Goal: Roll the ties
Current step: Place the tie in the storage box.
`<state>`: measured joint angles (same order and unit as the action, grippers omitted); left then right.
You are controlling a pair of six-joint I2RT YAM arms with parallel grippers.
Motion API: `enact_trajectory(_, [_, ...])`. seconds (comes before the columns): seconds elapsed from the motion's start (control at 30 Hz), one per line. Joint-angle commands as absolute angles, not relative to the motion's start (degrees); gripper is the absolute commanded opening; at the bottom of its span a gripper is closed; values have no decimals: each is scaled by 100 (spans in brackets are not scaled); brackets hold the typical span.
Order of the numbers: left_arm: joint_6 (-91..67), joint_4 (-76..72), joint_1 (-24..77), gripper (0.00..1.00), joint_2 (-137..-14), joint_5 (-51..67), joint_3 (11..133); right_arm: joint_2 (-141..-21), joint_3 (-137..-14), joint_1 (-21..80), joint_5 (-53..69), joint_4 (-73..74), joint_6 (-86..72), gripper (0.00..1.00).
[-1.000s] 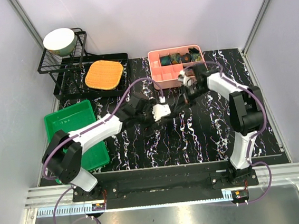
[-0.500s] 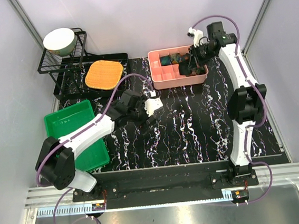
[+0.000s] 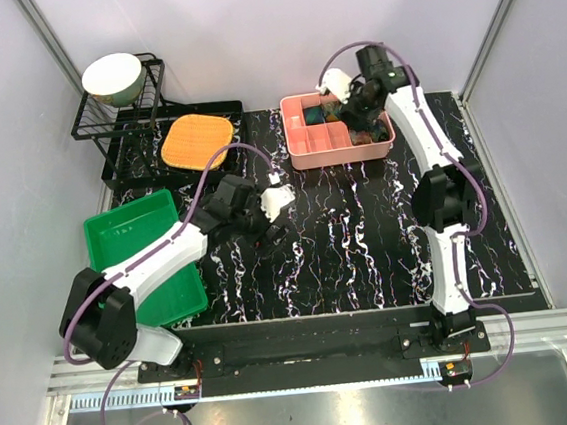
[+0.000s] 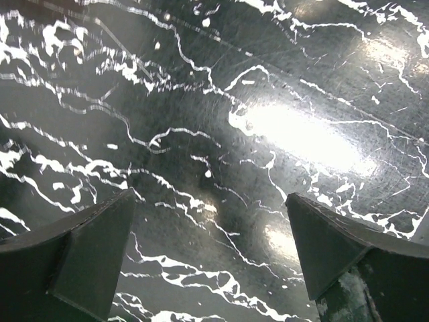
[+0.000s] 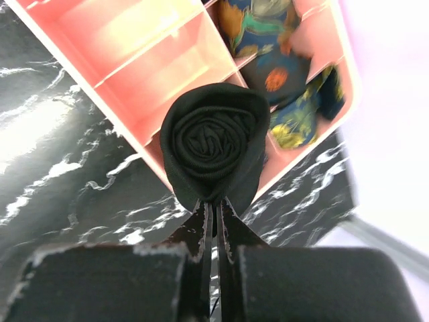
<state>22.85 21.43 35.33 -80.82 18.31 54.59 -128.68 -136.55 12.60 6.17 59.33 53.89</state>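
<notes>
Placement looks to be the step in hand: the right pincer, clamped shut on the lower edge of a rolled tie, hangs above the pink tray at about one o'clock on the tabletop. To do it well, I would bring the roll straight down over an empty cell with its spiral face up. It should rest on the cell floor before the jaws part, and the release should be slow so the coil does not spring loose. The dividers are close, so the pincer should descend between them, not onto them. The tie is plain black, wound into a snug spiral like a rosebud, its outer wrap pinched at six o'clock. In cells toward one o'clock of the wrist view sit patterned rolls in teal, orange and yellow. The left pincer is spread wide and empty over bare tabletop, at about nine o'clock of centre.
</notes>
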Motion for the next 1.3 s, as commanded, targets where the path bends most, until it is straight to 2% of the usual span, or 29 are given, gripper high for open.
enact_trajectory(0.0, [1987,1899,3428,99,-7805,1714,5335,-12665,-13395,1546,35,5353,6748,0])
enact_trajectory(0.23, [1732,1740,3349,99,-7577,1617,5072,-12586,-12675,1880,-666,4870,7743,0])
enact_trajectory(0.63, [1468,1521,3252,99,-7119,1547,4571,-13350,-13385,2197,-1221,4869,7814,0])
enact_trajectory(1.27, [1652,1389,3024,99,-6820,1679,4201,-14238,-13587,2584,-2584,5431,7682,0])
